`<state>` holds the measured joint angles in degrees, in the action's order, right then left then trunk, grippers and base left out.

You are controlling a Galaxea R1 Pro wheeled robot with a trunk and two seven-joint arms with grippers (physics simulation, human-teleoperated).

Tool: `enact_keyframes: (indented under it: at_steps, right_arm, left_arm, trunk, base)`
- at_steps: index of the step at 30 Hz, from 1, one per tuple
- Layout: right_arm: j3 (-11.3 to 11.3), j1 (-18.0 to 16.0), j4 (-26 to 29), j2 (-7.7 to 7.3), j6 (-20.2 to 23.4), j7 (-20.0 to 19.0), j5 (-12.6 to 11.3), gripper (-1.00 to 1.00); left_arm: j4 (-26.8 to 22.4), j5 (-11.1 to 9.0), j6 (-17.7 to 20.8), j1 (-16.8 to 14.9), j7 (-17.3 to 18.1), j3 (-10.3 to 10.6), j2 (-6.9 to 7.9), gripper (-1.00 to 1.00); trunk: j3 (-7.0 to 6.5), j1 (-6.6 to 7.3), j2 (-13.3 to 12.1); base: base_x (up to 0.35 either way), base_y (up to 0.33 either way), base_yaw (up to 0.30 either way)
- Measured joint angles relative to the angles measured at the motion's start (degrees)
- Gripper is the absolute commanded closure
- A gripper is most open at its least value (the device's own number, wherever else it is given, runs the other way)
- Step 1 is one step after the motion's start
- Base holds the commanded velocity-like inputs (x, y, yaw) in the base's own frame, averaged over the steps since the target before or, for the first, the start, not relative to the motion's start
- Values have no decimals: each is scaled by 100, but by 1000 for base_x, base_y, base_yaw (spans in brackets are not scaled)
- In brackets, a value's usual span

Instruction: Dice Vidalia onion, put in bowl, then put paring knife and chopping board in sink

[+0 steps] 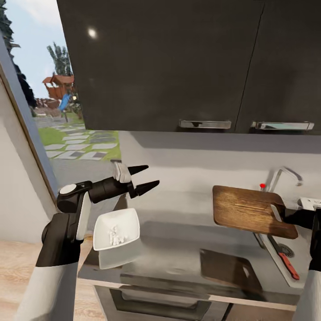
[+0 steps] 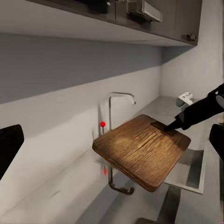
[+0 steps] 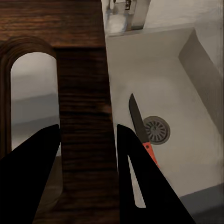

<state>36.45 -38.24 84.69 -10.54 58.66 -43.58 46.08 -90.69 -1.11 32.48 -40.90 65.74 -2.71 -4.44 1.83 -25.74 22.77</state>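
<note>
Chopping board [image 3: 84,116] between right gripper [image 3: 88,140] jaws, above countertop beside sink.

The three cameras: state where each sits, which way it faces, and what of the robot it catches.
Head view: on the head, facing forward and down at the countertop, bowl and sink; both arms, left gripper.
Left wrist view: near the left gripper, facing the chopping board and right arm.
Right wrist view: near the right gripper, facing down at the paring knife.
All share the board.
</note>
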Motion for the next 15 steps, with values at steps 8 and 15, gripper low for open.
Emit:
enact_keyframes:
  at_steps: [8,15]
  right_arm:
    - [-34,0,1,9,5,-1,3,100]
    - [-39,-1,1,10,11,0,-4,100]
  left_arm:
    - [0,2,-2,0,1,0,0,-100]
    - [-1,3,-2,1,0,-1,1,-100]
  trunk:
    - [0,0,0]
    - [0,1,1]
  base:
    - [0,-2,-117]
    - [26,-163,-9]
